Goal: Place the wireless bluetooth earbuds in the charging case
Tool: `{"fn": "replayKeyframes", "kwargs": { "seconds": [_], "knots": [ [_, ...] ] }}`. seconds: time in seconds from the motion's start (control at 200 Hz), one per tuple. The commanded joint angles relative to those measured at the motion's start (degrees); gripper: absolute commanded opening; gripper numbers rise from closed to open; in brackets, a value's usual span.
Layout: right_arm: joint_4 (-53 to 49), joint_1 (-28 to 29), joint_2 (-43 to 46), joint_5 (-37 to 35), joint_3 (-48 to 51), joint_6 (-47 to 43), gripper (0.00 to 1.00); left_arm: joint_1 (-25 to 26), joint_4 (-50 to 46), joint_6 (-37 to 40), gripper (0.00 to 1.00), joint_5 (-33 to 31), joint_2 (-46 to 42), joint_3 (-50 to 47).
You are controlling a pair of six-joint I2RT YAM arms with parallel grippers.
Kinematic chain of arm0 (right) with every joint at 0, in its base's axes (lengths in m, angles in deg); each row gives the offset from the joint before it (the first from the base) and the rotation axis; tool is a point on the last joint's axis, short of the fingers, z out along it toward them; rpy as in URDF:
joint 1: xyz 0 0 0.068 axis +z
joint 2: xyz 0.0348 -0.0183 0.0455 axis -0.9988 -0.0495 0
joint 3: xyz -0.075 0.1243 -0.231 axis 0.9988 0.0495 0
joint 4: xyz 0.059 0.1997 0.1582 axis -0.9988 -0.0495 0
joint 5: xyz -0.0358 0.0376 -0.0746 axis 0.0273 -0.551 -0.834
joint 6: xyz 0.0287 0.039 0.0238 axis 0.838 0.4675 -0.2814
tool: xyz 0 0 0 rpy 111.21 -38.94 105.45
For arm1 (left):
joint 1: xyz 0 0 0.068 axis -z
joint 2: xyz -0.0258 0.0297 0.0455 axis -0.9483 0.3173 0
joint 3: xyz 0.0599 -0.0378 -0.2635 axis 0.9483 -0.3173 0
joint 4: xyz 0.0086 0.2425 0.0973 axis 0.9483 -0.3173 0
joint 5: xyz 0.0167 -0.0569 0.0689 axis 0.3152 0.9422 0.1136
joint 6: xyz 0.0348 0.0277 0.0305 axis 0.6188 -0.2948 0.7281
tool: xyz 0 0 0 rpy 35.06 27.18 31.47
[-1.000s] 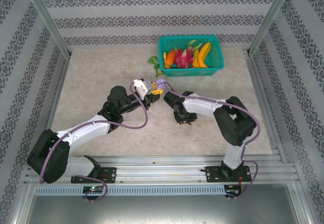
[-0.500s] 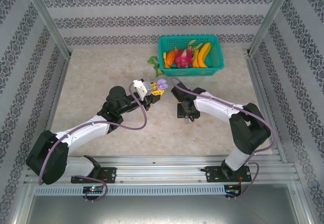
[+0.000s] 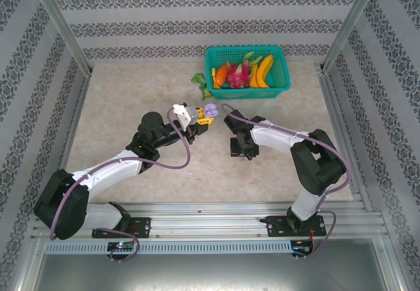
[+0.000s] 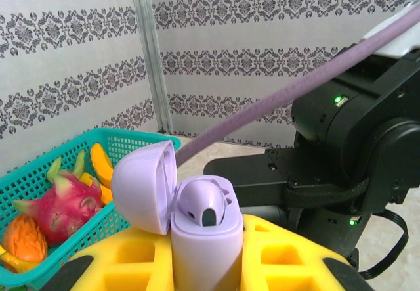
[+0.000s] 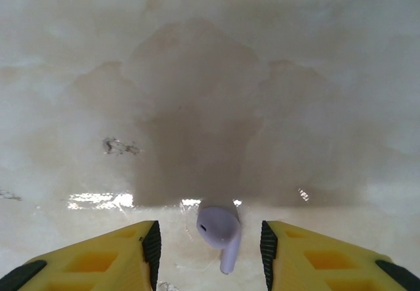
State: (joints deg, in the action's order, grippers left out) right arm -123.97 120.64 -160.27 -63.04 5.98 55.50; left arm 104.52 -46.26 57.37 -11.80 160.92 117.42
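Left gripper (image 4: 206, 268) is clamped tight on an open round purple plastic charging case (image 4: 197, 235), lid up, with 1 purple seated earbud (image 4: 205, 207) in it. Right gripper (image 5: 209, 255) points down at the beige marble counter (image 5: 197, 74), jaws parted. 1 small purple stemmed earbud (image 5: 220, 228) lies loose between them, touching neither finger.

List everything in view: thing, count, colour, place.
charging case: one, purple, lid open, held in the left gripper
earbud: one, purple, on the table between the right gripper's fingers, touching neither
basket: one, teal, far side of the table
banana: two, yellow, in the basket
dragon fruit: one, pink, in the basket
orange fruit: at least one, in the basket
green item: one, left of the basket; too small to name
table: one, beige marbled
left gripper: yellow fingers, shut on the charging case
right gripper: yellow fingers, open
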Motion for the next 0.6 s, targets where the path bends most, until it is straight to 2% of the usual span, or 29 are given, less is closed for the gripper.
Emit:
{"fn": "replayKeyframes", "kwargs": {
  "seconds": [0.0, 0.6],
  "knots": [
    [1.2, -0.4, -1.1, 1.0, 1.6, -0.8, 0.45, 0.8, 1.5, 0.2, 0.0, 1.0, 0.1, 1.6],
    [2.8, -0.5, -3.1, -1.5, 2.0, -0.9, 0.4, 0.7, 1.6, 0.0, 0.0, 1.0, 0.2, 1.5]
  ]
}}
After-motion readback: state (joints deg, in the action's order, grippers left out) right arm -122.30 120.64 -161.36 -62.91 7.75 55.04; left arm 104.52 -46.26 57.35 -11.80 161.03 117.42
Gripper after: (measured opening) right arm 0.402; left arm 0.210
